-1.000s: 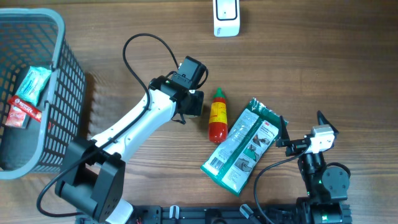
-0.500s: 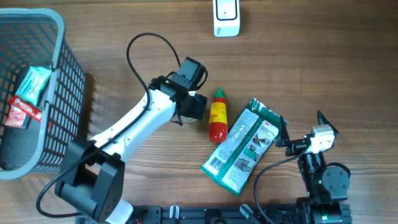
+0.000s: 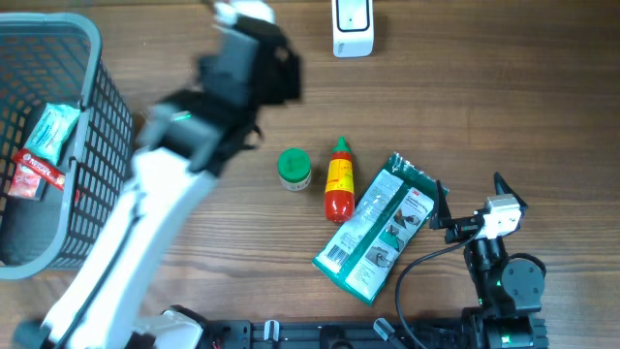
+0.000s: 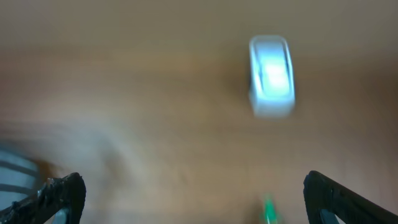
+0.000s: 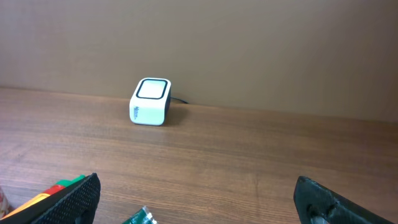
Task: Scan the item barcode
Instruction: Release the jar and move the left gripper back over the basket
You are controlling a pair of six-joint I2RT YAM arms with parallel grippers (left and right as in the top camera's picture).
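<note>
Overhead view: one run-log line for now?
left claw: open, empty | right claw: open, empty | green-lid jar: on table, beside sauce bottle | scanner: no item at it

Soft, even light is falling on the worktop (image 3: pixel 484 97); the left arm (image 3: pixel 179 160) and the left wrist view are blurring heavily.

Overhead: fixed high, looks straight down on the bench (image 3: pixel 465 116); scanner (image 3: pixel 353 27) at top edge.
Left wrist: raised, blurred, tilted down at the bench; scanner (image 4: pixel 271 76) upper right.
Right wrist: low, near the bench top, level gaze towards the back wall; scanner (image 5: pixel 150 101) far off.
All three views share the scanner.
</note>
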